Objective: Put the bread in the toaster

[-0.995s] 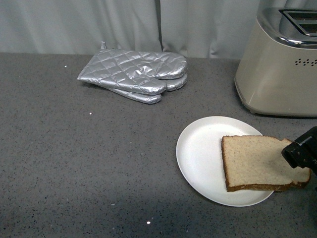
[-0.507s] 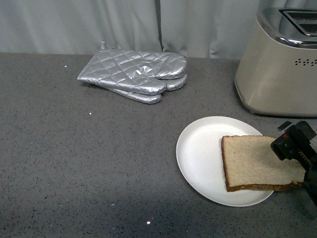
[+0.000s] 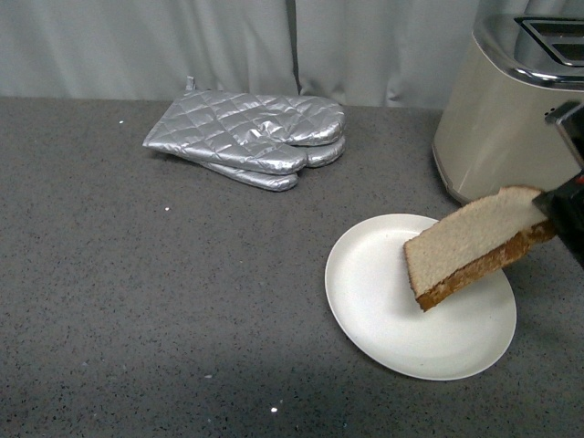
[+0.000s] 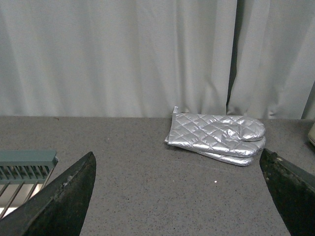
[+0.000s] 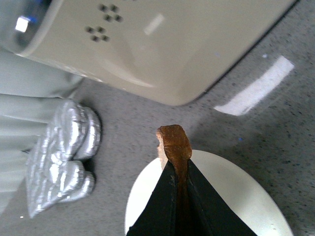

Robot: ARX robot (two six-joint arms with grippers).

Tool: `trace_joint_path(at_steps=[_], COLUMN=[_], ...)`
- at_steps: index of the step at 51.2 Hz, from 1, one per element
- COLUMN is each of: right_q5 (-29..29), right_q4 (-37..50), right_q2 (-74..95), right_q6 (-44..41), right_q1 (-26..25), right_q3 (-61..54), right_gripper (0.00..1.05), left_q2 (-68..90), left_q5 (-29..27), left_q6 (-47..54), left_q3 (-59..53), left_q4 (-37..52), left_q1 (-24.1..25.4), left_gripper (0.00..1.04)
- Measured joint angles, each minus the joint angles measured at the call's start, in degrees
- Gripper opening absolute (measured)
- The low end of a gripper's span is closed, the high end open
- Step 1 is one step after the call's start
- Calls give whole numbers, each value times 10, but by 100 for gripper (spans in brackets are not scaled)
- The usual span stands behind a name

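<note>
Light-brown bread (image 3: 470, 245) with a darker crust is hanging tilted over the 3 o'clock side of the white plate (image 3: 365, 274). Its high end is pinched in the right gripper (image 3: 568, 212) and the low corner dips toward the plate's middle. Can't really tell whether that corner is clear of the plate.

In the right wrist view the two black fingers (image 5: 202, 211) are squeezed onto the crust edge (image 5: 173, 140), with only a stub of slice poking out past them.

The beige toaster (image 3: 511, 137) sits close by, at roughly 1 o'clock from the plate. Its chrome top and slots are cut off by the frame edge, so only a corner of a slot shows. Most of the gripper is cut off there too.

Plenty of bare grey counter (image 3: 137, 301) from 6 round to 9 o'clock. The silver quilted oven mitts (image 3: 246, 137) are well apart at about 11, near the pale curtain (image 3: 182, 46).

The left gripper (image 4: 177, 162) is spread wide with nothing in it. There's some grey-green slatted thing (image 4: 24, 164) at the edge of its view, too cropped to identify.
</note>
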Motion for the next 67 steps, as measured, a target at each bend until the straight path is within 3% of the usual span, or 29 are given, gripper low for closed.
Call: trace_joint_path(at_steps=[9, 19, 29, 35, 41, 67], right_q5=[0, 14, 170, 227, 265, 318], right_q4=[-74, -139, -215, -273, -306, -372], right_q2=[-116, -189, -174, -140, -102, -40], right_q6=[-8, 3, -14, 3, 16, 45], right_q1=[-14, -64, -127, -147, -148, -102], right_q3=[47, 146, 249, 274, 286, 359], right_gripper=[2, 2, 2, 2, 2, 2], left_q2=[0, 0, 0, 0, 0, 0], left_q5=[0, 0, 0, 0, 0, 0], left_q6=[0, 0, 0, 0, 0, 0], left_q3=[0, 0, 0, 0, 0, 0], left_q4=[0, 0, 0, 0, 0, 0], left_q1=[0, 0, 0, 0, 0, 0], left_gripper=[98, 98, 98, 98, 98, 98])
